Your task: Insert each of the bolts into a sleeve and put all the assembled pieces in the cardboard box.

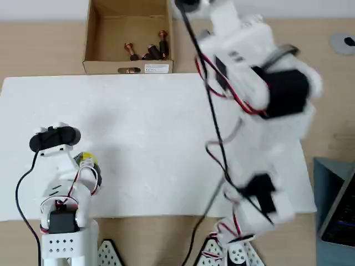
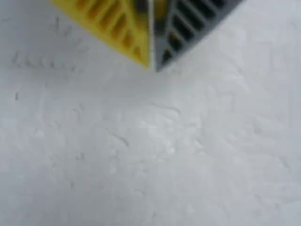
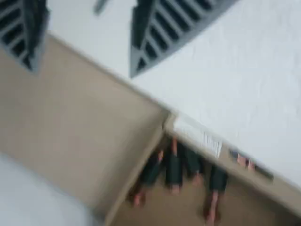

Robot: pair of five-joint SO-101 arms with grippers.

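A tan wooden table (image 1: 33,50) carries a white sheet (image 1: 144,144), which lies directly beneath the left pincer (image 2: 151,66). The cardboard box (image 1: 100,67) rests under the right pincer (image 3: 84,70), at the sheet's edge.

One cardboard box (image 1: 102,67) and, seemingly, four assembled bolt-and-sleeve pieces (image 3: 173,170).

Light wood table (image 1: 39,47) is running edge to edge. White textured sheet (image 1: 144,144) is covering its middle, leaving bare wood along the far side and near edge. Grey round disc (image 1: 344,43) is sitting on the wood, far right. Dark grey laptop-like slab (image 1: 335,213) is poking in at the right edge. Pale strip (image 1: 44,8) is showing beyond the far edge; can't tell wall or floor. Soft light is casting faint shadows.
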